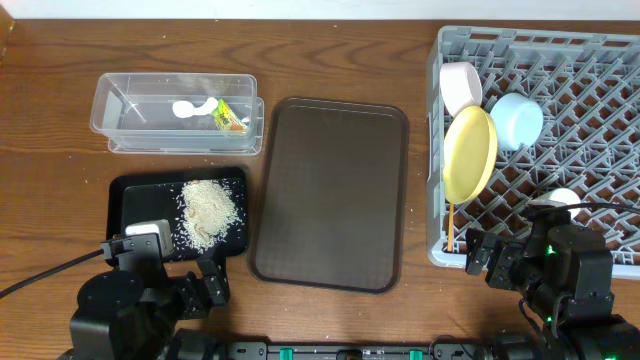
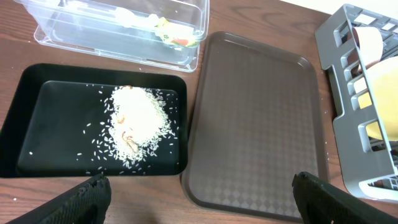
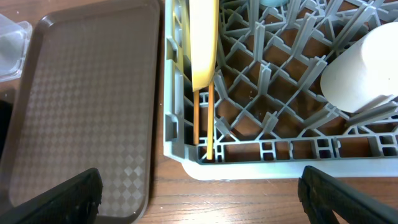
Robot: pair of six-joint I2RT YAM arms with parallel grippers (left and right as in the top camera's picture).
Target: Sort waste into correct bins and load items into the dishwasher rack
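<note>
The grey dishwasher rack (image 1: pixel 590 60) at the right holds the white-pinkish bowl (image 1: pixel 461 85), the light blue bowl (image 1: pixel 517 119), the yellow plate (image 1: pixel 470 153) on edge, the white cup (image 1: pixel 562 198) and the chopsticks (image 1: pixel 452 228). The plate (image 3: pixel 204 37), chopsticks (image 3: pixel 203 118) and cup (image 3: pixel 360 71) also show in the right wrist view. The clear tub (image 1: pixel 120 100) holds the printed wrapper (image 1: pixel 231 117) and the white scrap (image 1: pixel 192 107). The black tray (image 1: pixel 135 200) holds the rice (image 1: pixel 208 210). My left gripper (image 2: pixel 199 196) is open and empty near the table's front edge. My right gripper (image 3: pixel 199 193) is open and empty before the rack's front corner.
The dark brown serving tray (image 1: pixel 330 190) lies bare between the bins and the rack. It also shows in the left wrist view (image 2: pixel 258 118) and the right wrist view (image 3: pixel 81 106). Both arm bases sit at the table's front edge.
</note>
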